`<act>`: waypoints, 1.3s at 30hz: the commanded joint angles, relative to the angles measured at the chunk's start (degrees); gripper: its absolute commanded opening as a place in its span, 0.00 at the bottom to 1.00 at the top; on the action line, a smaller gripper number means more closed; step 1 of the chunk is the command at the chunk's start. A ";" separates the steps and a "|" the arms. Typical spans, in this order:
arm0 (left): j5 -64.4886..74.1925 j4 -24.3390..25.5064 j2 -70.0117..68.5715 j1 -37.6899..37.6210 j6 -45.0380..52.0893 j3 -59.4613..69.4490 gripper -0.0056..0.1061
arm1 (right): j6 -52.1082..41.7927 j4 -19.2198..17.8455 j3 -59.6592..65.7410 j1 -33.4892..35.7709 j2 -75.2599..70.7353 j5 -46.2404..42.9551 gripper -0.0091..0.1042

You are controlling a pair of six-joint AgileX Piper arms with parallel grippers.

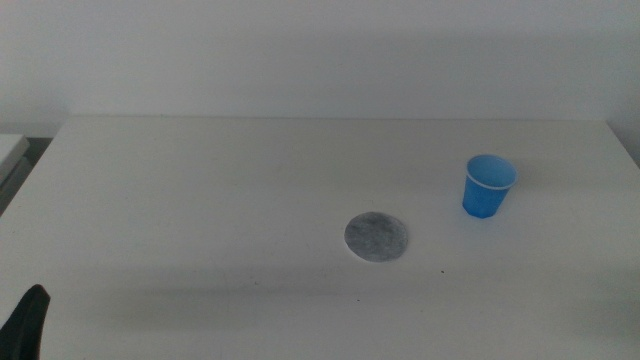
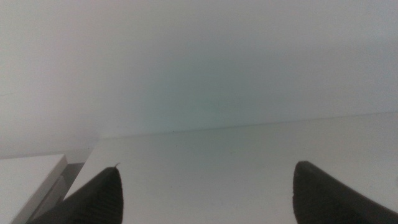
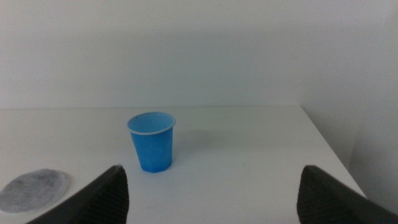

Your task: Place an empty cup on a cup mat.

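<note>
The blue cup (image 1: pixel 488 187) stands upright and empty on the white table, right of centre. It also shows in the right wrist view (image 3: pixel 152 141), ahead of my open right gripper (image 3: pixel 211 193) and apart from it. The grey round cup mat (image 1: pixel 376 237) lies flat near the table's middle, to the left of the cup and nearer the front; its edge shows in the right wrist view (image 3: pixel 34 188). My left gripper (image 2: pixel 205 196) is open and empty over the table's left part. In the middle view only a dark tip of it (image 1: pixel 27 320) shows at the bottom left.
The white table (image 1: pixel 200 200) ends at a far edge against a pale wall. A pale ledge (image 1: pixel 10 150) stands past the table's left edge and also shows in the left wrist view (image 2: pixel 28 180). The table's right edge (image 3: pixel 329 149) runs well clear of the cup.
</note>
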 commanded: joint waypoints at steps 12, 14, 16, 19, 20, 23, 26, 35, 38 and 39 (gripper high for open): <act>-0.31 0.01 -0.21 -0.10 -0.16 -0.02 0.89 | 1.78 -0.16 -12.11 0.15 14.56 0.76 0.90; -0.31 0.01 -0.21 -0.10 -0.16 -0.02 0.89 | 1.78 -0.16 -17.61 0.15 21.79 5.10 0.90; -0.31 0.01 -0.21 -0.10 -0.16 -0.02 0.89 | 1.78 -0.16 -23.97 0.15 28.53 10.58 0.90; -0.31 0.01 -0.21 -0.10 -0.16 -0.02 0.89 | 1.78 0.75 -35.72 0.15 38.29 20.21 0.90; -0.31 0.01 -0.21 -0.10 -0.16 -0.02 0.89 | 1.78 1.14 -39.77 0.15 41.37 23.73 0.90; -0.31 0.01 -0.21 -0.10 -0.16 -0.02 0.89 | 1.78 1.15 -51.36 0.15 49.69 36.54 0.90; -0.31 0.01 -0.21 -0.10 -0.16 -0.02 0.89 | 1.78 1.15 -61.56 0.15 58.29 47.55 0.90; -0.31 0.01 -0.21 -0.10 -0.16 -0.02 0.89 | 4.72 5.73 -73.64 0.15 71.07 42.68 0.90; -0.31 0.01 -0.21 -0.10 -0.16 -0.02 0.89 | 4.58 7.33 -74.48 0.15 72.85 39.82 0.90; -0.31 0.01 -0.21 -0.10 -0.16 -0.02 0.89 | 4.32 7.47 -75.08 0.15 73.84 39.72 0.90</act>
